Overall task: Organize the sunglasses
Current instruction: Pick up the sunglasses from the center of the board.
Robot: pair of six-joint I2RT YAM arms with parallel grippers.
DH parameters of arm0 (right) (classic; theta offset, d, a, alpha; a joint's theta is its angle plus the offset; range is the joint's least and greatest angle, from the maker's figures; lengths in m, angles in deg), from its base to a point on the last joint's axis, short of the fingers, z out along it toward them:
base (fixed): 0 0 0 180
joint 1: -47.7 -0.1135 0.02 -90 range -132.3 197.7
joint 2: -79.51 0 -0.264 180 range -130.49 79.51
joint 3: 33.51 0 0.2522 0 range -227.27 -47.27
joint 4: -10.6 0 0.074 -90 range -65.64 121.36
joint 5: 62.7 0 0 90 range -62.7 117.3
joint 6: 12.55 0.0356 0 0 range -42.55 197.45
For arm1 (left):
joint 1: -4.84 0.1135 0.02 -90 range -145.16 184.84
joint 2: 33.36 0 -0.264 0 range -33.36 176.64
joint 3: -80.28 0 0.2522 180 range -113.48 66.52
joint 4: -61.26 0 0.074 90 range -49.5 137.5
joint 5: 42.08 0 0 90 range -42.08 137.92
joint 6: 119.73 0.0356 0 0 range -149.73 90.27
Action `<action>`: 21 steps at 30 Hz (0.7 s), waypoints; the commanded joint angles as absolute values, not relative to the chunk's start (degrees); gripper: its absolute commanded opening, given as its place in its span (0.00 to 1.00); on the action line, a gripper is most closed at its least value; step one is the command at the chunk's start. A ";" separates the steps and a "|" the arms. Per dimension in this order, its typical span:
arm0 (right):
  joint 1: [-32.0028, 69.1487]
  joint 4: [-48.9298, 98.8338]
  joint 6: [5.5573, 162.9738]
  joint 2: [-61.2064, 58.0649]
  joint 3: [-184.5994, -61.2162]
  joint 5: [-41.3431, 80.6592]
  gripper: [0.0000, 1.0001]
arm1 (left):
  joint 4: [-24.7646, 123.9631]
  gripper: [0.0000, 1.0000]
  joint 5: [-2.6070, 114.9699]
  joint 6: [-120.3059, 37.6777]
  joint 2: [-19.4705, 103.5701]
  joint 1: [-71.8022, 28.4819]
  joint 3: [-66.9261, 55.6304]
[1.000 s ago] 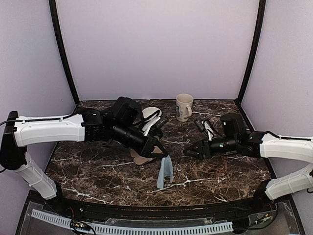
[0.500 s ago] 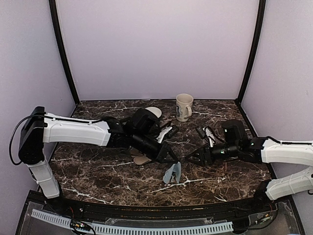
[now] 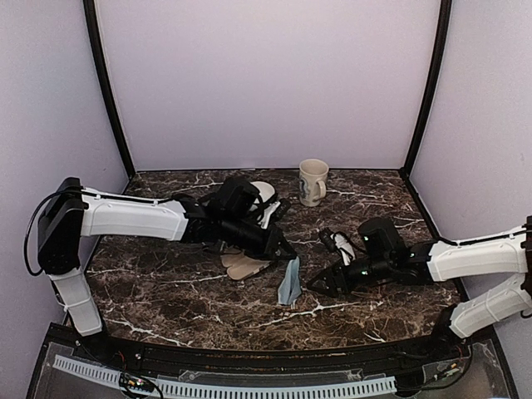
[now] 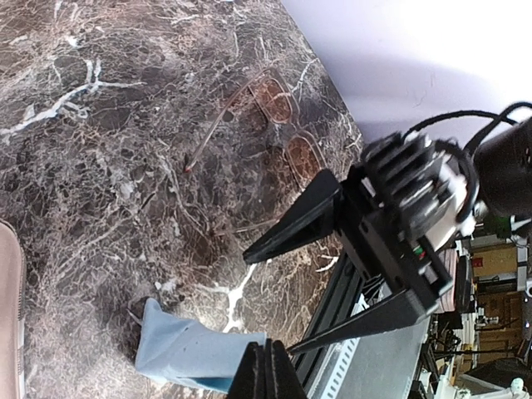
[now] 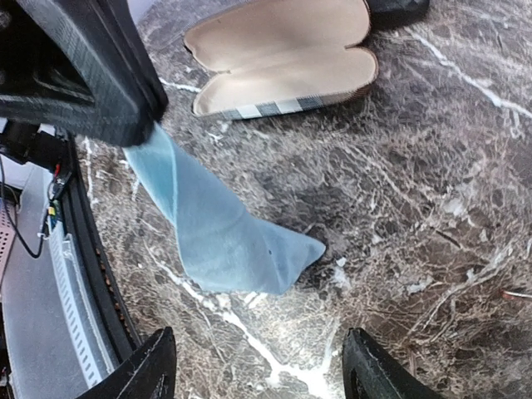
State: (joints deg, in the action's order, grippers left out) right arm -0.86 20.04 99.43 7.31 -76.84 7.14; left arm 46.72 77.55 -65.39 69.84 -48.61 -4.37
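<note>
Our left hand [image 4: 266,366] is clamped shut on a light blue cloth [image 4: 187,353], whose lower end rests on the marble desk [image 3: 166,291]. Our right hand [image 5: 262,362] stands open near the cloth, holding nothing. The sunglasses [image 4: 278,125] lie on the desk beyond the right hand, both arms stretched out, well apart from the open brown striped case [image 5: 283,50].

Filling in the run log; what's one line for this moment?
left gripper shut on cloth | right gripper open beside cloth | sunglasses on table | case open
</note>
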 commanded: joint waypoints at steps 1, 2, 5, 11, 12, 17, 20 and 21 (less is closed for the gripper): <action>-3.21 16.98 101.83 4.59 -77.11 13.02 0.68 | 49.01 0.00 77.93 -66.24 70.49 -48.20 -3.53; -3.83 16.81 102.47 4.02 -77.28 13.88 0.67 | 49.33 0.00 78.16 -66.42 70.71 -48.10 -3.57; -5.93 15.80 104.09 2.68 -77.71 16.46 0.67 | 49.40 0.00 78.21 -66.19 71.54 -47.99 -4.50; -8.20 14.83 106.63 0.12 -78.97 19.69 0.68 | 46.84 0.00 77.55 -64.49 73.94 -47.99 -6.91; -8.54 14.35 107.19 -0.20 -79.01 20.22 0.68 | 46.58 0.00 77.50 -64.26 74.34 -47.98 -7.22; -10.25 9.83 111.00 -0.39 -76.90 22.73 0.67 | 47.29 0.00 77.80 -64.55 75.90 -47.99 -8.10; -11.55 7.86 112.44 -0.74 -76.35 23.88 0.67 | 47.49 0.00 77.46 -64.51 76.22 -48.00 -8.86; -12.03 7.79 112.61 -1.06 -76.47 24.51 0.67 | 47.37 0.00 77.28 -64.39 76.36 -47.98 -9.10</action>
